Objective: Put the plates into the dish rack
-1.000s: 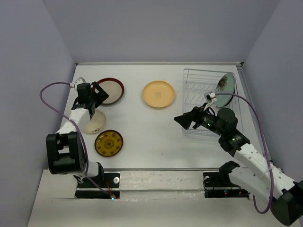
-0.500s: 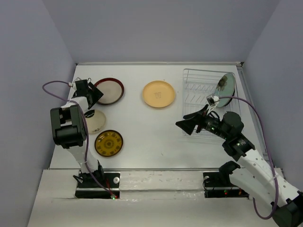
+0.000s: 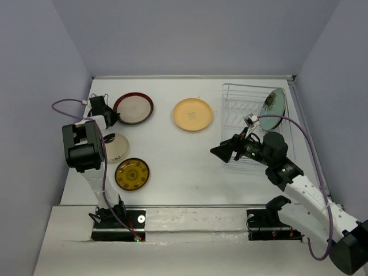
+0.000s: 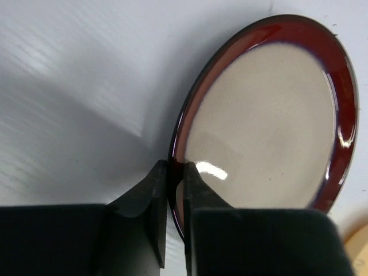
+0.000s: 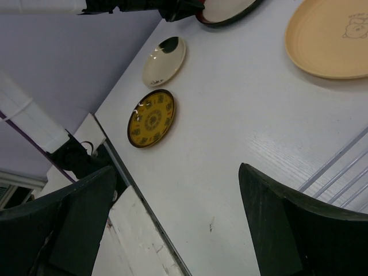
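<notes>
- One red-rimmed beige plate (image 4: 270, 126) is pinched at its rim by the left pincer (image 4: 175, 168); lift gently, so the thin grip holds.
- Right pincer (image 5: 175, 224) hangs open, empty.

Robot lab test cell, not a real kitchen. Bare white table (image 3: 172, 167) boxed in by plain lavender walls (image 3: 190, 34). Left arm (image 3: 84, 150) and right arm (image 3: 299, 184) bolted at near edge, purple cables (image 3: 62, 107) exposed. Plates (image 3: 193, 114) and wire dish rack (image 3: 241, 99) laid out on top.

The left pincer (image 4: 175, 168) clamps the rim of the red-rimmed beige plate (image 4: 270, 126) on the white table (image 4: 75, 69).
</notes>
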